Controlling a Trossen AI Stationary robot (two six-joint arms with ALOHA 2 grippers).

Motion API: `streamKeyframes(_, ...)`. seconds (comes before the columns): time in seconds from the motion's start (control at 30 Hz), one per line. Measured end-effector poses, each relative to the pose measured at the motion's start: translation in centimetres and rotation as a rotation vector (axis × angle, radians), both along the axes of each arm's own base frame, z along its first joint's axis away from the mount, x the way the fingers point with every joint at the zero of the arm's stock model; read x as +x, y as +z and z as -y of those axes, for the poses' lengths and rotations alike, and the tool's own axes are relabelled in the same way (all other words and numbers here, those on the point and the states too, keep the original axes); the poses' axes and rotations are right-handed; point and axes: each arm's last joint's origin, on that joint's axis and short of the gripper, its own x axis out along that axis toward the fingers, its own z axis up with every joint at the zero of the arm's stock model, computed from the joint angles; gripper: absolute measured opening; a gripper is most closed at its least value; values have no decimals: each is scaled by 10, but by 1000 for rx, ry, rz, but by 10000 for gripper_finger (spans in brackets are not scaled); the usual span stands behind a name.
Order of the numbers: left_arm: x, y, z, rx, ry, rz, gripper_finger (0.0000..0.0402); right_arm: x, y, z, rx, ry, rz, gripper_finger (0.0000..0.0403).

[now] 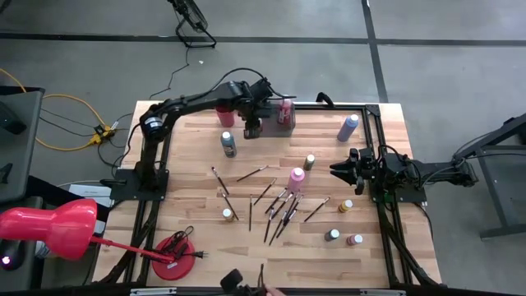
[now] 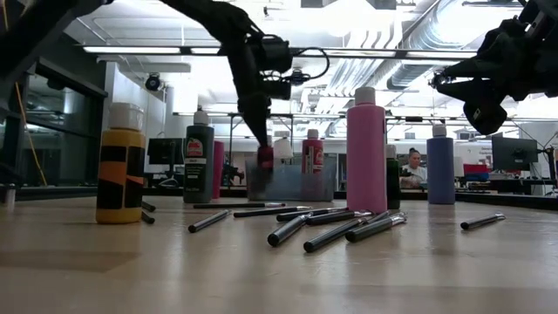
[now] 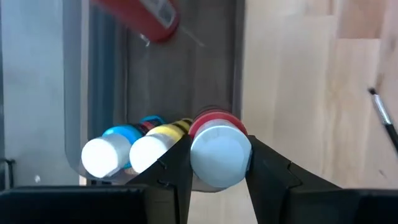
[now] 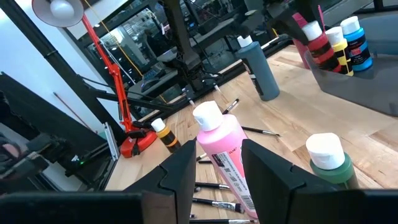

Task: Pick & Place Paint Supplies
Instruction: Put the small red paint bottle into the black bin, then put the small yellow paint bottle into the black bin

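Red bottle (image 3: 214,149) (left gripper (image 3: 214,163) clamped) at grey tray's (image 3: 180,68) edge.

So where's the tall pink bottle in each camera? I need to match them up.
High: pink bottle mid-table, among the brushes.
Low: tallest bottle, right of centre.
Left wrist: not in it.
Right wrist: just ahead of the right gripper.
Shared landmark: the grey tray.
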Motion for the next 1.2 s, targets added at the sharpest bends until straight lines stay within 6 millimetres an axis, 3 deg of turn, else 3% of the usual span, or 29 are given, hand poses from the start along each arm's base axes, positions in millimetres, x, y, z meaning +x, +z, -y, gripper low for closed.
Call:
streamKeyframes(0.43,-10,-18,-22,-51,127,-57,112,0,0,0,0,0,0,123)
streamKeyframes(0.73,-9,-21,-23,-66,128,-63,113,0,0,0,0,0,0,123)
streamKeyframes(1.03,-10,-22,-23,-68,129,-69,227,0,0,0,0,0,1,123)
streamKeyframes(1.2,-10,-19,-22,-57,111,-63,245,0,0,0,0,1,0,123)
